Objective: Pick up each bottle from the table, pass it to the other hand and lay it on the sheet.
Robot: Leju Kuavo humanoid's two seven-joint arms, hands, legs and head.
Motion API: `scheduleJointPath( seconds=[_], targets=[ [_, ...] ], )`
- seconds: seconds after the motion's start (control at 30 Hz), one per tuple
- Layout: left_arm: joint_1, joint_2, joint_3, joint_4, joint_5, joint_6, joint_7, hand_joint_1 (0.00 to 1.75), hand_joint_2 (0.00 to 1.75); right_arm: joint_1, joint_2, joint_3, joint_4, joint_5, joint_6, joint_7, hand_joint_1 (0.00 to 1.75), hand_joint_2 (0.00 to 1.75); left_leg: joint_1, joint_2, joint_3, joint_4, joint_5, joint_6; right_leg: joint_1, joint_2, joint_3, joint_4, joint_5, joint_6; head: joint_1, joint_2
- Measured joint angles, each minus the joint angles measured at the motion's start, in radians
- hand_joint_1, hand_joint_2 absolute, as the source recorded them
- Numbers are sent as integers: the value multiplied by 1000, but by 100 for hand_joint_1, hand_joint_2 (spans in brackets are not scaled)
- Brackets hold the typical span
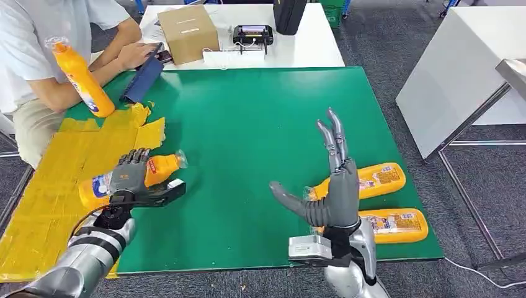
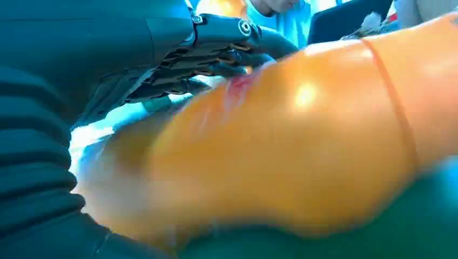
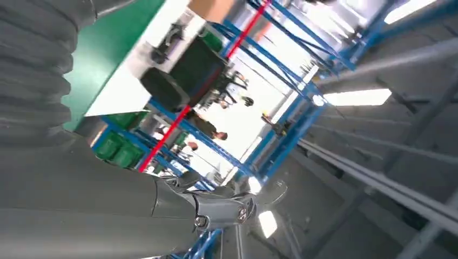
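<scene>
My left hand grips an orange bottle w/ fingers wrapped round it, at the yellow sheet's edge on the green surface. My right hand is raised, fingers spread, holding nothing. Two more bottles lie near it. Another bottle stands at the yellow sheet's far end.

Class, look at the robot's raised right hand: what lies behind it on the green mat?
Behind the right hand lie two orange bottles on their sides on the green mat. The hand covers the ends nearest it, so their caps cannot be seen properly.
</scene>
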Motion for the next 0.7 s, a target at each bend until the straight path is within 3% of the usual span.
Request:
scheduleJointPath(
  seconds=[0.13,0.3,0.5,0.7],
  targets=[
    [84,-26,64,-115,160,55,-166,0,175,1,-24,-6,23,148,44,93,0,175,0,0,-1,0,-1,0,0,0,-1,0,0,0,0,0],
    [250,-54,104,-418,421,71,-367,0,175,1,-77,-30,55,305,95,190,0,175,-1,0,-1,0,-1,0,-1,0,-1,0,0,0,0,0],
    [406,-79,123,-735,630,79,-500,0,175,0,-143,-72,101,425,170,263,0,175,-1,0,-1,0,-1,0,0,0,-1,-1,0,0,0,0],
    [518,-103,123,-984,742,80,-613,0,175,0,-228,-131,151,429,243,272,0,175,-1,-1,-1,0,-1,0,0,0,-1,-1,-1,0,0,0]
  ],
)
